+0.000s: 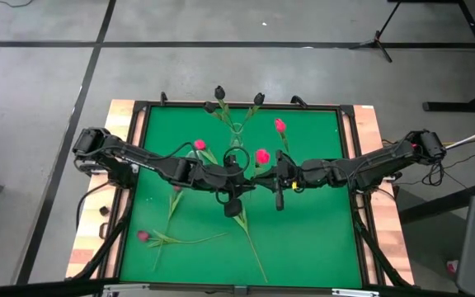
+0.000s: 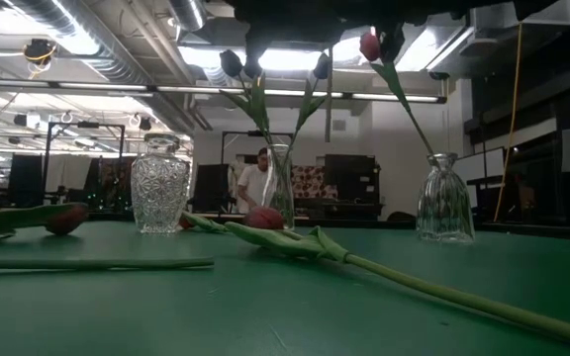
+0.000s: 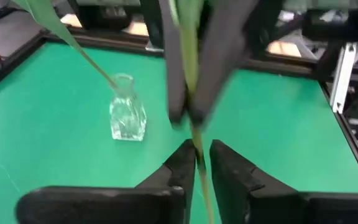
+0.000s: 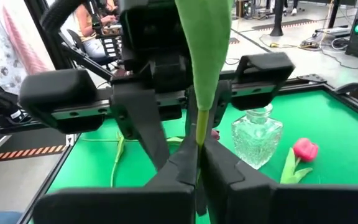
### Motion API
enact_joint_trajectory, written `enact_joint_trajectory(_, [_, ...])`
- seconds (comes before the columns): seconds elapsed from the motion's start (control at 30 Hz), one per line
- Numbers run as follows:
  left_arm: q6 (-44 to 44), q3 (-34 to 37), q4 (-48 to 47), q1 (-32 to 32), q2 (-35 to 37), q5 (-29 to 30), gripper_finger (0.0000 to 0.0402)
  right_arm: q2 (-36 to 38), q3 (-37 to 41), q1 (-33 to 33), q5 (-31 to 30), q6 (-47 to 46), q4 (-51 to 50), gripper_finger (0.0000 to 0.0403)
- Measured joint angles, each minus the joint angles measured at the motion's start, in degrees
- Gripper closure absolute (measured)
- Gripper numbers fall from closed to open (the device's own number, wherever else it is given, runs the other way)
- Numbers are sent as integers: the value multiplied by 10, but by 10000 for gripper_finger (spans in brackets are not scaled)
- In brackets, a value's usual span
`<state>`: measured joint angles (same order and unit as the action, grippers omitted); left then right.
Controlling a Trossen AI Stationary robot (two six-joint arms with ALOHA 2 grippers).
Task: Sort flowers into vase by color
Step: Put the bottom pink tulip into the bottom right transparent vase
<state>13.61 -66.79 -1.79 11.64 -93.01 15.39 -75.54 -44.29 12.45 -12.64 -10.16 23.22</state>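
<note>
Fallen tulip (image 2: 295, 240) nearest low cam, green mat (image 1: 303, 239) free front-right, both grippers mid-table, right gripper (image 4: 199, 163) clamped on raised stem (image 4: 201, 124), left gripper (image 3: 198, 163) slightly parted around it.

In the low view both arms are cut off by the top edge, so only the claw tips show there. The stem (image 3: 191, 56) between the claws runs out of the left wrist picture (its head unseen), and the right claw (image 3: 188, 112) beyond is blurred. A leaf (image 4: 205, 50) hides much of the left claw (image 4: 173, 134).
</note>
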Motion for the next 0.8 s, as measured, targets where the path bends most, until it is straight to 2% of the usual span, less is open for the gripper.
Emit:
enact_joint_trajectory(0.1, [9,0,-38,8,11,0,332,25,0,-1,-19,12,-18,398])
enact_joint_trajectory(0.33, [53,0,-129,31,62,51,277,124,1,11,-95,3,-155,399])
enact_joint_trajectory(0.63, [26,0,-153,82,94,79,257,257,1,84,-314,1,-318,399])
enact_joint_trajectory(0.73, [9,0,-145,100,106,104,257,291,4,98,-362,-2,-351,399])
enact_joint_trajectory(0.8, [-5,0,-127,112,116,122,257,313,25,97,-371,-5,-345,399])
